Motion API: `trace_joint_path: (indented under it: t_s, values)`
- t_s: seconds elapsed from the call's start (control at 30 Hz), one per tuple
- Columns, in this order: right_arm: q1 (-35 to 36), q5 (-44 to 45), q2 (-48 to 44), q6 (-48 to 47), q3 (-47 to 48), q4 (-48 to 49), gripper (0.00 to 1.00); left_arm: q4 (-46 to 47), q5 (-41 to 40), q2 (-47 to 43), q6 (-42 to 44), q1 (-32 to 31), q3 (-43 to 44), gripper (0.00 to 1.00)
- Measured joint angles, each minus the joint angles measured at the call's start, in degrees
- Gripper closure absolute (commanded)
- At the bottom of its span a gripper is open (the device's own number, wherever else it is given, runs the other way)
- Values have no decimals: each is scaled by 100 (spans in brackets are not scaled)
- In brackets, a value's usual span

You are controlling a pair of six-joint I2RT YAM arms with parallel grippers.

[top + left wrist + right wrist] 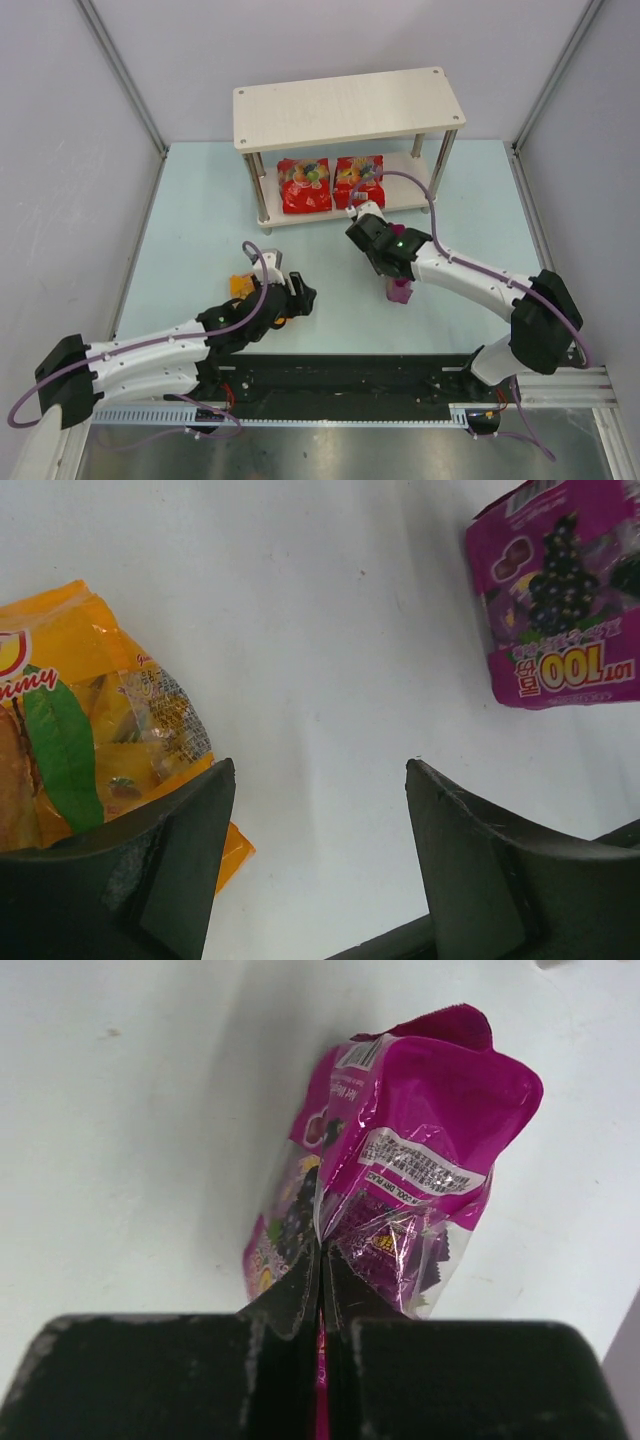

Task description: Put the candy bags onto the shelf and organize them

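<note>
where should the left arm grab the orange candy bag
Probably the edge nearest the fingers, coming down from above: the orange candy bag lies flat on the table, so a side approach finds little to pinch. The open left end effector sits right at that edge.

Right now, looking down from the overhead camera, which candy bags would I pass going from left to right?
orange-yellow bag → first red bag → second red bag → purple bag
</note>
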Motion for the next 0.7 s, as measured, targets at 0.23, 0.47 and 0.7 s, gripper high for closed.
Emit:
trace_joint_path:
  t_s: [0.23, 0.47, 0.7]
  values:
    - [251, -782, 140, 164, 20, 433, 85, -103, -76, -197, -9, 2, 0, 26]
    - [374, -2535, 380, 509, 20, 1163, 40, -192, -94, -214, -48, 2, 0, 26]
    - [284, -2828, -444, 660, -199, 1668, 34, -280, -98, -354, -63, 2, -7, 26]
